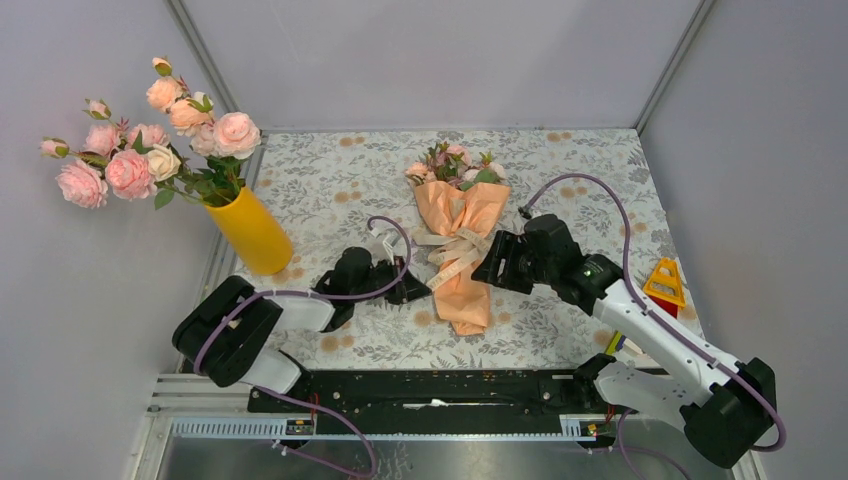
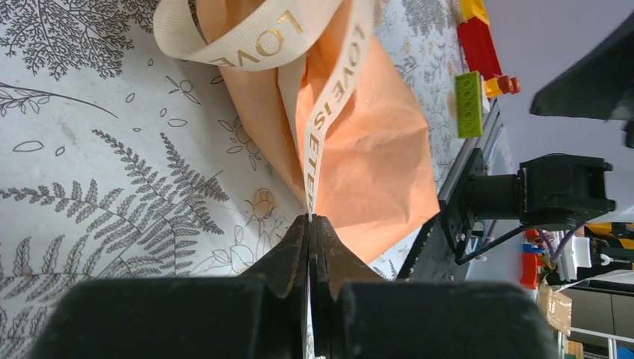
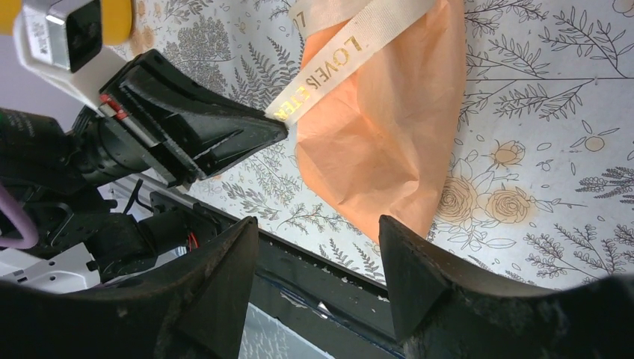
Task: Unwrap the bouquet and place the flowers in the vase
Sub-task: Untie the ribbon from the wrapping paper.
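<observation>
From above, we see the bouquet (image 1: 462,255) lying on the table (image 1: 600,170) between the two arms, its paper cone closed, its ribbon (image 1: 447,250) tied around the middle and the flowers (image 1: 452,165) poking out at the far end. The vase (image 1: 250,232) stands well apart at the left edge, already holding a bunch of bigger roses (image 1: 150,150). The left fingers (image 1: 418,292) sit at the bouquet's left side and the right fingers (image 1: 497,262) just beside its right. In the left wrist view, the left fingers (image 2: 309,224) are pressed together on the loose tail of the ribbon (image 2: 333,97), right where it hangs over the peach paper (image 2: 374,172). In the right wrist view, the right fingers are spread wide and hold nothing, poised over the narrow end of the cone (image 3: 389,127). We judge the task barely begun: the ribbon tail is gripped, but untying, unwrapping and moving the flowers all remain.
</observation>
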{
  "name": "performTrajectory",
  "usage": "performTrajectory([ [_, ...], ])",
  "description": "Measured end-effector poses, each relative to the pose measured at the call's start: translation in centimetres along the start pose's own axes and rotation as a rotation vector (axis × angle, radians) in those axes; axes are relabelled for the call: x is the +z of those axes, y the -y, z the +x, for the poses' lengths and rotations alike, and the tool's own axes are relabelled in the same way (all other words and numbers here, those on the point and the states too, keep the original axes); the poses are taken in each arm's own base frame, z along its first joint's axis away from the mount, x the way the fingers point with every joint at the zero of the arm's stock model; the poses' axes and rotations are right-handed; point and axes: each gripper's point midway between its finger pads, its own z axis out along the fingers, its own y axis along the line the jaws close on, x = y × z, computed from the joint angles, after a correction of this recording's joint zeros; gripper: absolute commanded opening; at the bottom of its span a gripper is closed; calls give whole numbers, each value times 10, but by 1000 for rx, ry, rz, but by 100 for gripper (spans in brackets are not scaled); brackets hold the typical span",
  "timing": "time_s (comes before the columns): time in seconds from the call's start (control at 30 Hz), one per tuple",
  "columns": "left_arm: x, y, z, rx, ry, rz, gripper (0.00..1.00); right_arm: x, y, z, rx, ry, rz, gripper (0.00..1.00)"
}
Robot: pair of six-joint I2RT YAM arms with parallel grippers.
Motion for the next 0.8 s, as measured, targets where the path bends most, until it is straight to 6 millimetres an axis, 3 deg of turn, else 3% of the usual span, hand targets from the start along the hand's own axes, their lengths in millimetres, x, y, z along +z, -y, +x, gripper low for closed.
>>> performTrajectory([
  [0.3,-19,36,-18,42,103,53,0,2,-6,-7,5,2,8,71],
  [0.47,-18,58,-15,79,96,64,0,10,-12,-8,20,-24,2,73],
  [0.8,-9,83,-13,117,89,59,0,28,-24,-5,86,-74,-42,71],
])
